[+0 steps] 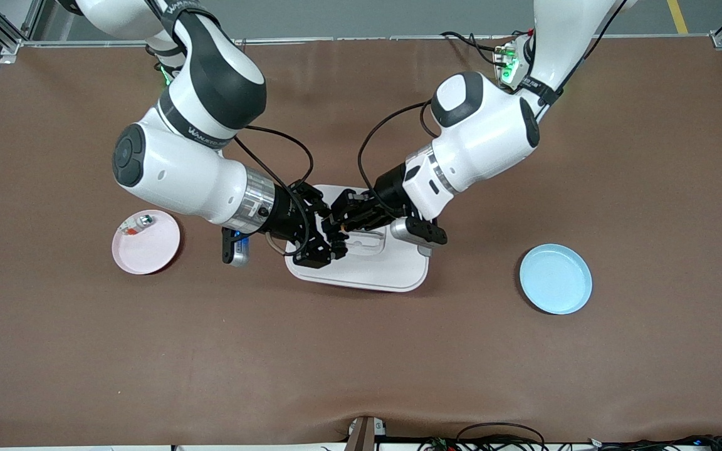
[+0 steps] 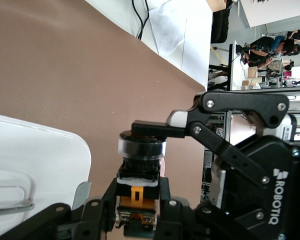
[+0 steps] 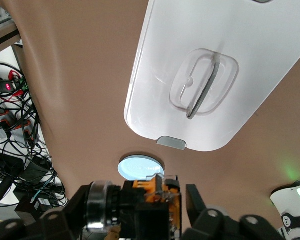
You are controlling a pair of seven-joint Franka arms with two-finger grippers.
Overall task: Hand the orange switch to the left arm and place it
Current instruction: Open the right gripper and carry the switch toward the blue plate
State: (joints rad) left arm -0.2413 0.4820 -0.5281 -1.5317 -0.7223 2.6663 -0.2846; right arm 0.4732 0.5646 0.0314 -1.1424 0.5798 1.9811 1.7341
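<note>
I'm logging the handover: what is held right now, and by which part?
The left gripper holds the orange switch by its black-and-orange body; the right gripper is open around its capped end.

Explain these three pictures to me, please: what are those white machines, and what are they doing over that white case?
They are two robot arms; one picture looks down from across the table, the other two come from cameras on their wrists. The arms meet above the white box, handing over the orange switch. The left gripper is shut on it; the right gripper is beside it, its finger against the switch's round end. A pink plate holding a small part lies toward the right arm's end, a blue plate toward the left arm's.
</note>
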